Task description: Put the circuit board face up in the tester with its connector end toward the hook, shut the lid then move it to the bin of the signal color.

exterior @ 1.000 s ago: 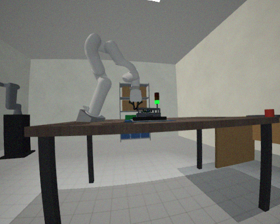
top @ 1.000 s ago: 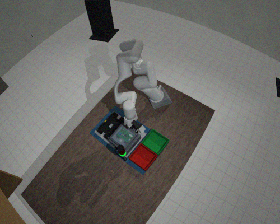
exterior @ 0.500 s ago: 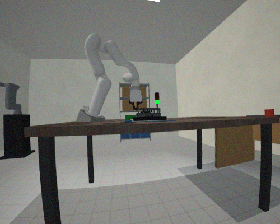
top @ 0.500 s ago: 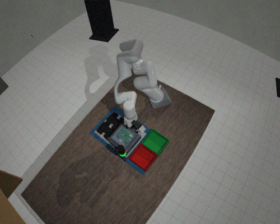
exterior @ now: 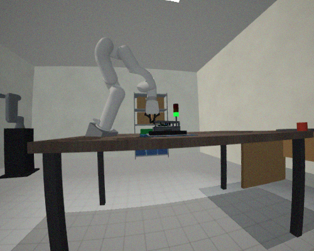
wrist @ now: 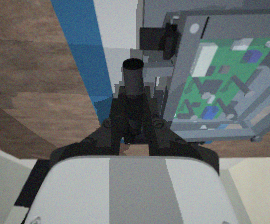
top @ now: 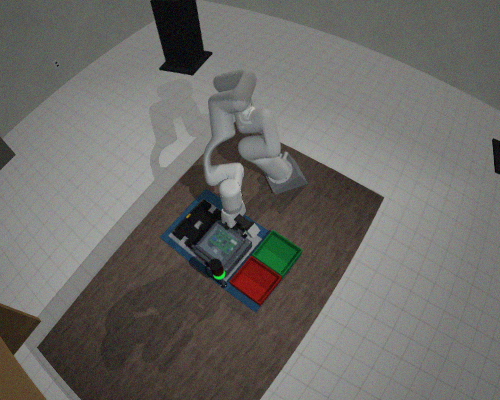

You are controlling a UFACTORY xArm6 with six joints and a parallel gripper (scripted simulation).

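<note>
A: Where is the board?

B: The circuit board lies face up in the tester, under the see-through lid. In the wrist view its green face and dark components show through the lid. Lid looks tilted rather than flat, though how far up it stands I cannot tell.

A: And the tool?

B: The gripper is closed on the lid's handle, a dark bar running straight out between the fingers, along the lid's edge. The fingers stand a little apart on it, not fully together.

A: The signal?

B: The signal tower beside the tester shows green; in the exterior view the green segment is lit below a dark upper one.

A: What is around it?

B: The black tray sits just beside the tester on the far side from the bins. The green bin and red bin stand side by side, touching or nearly so, next to the tester. All rest on the blue bench mat on the brown table. The arm's base stands on the table behind the mat.
</note>
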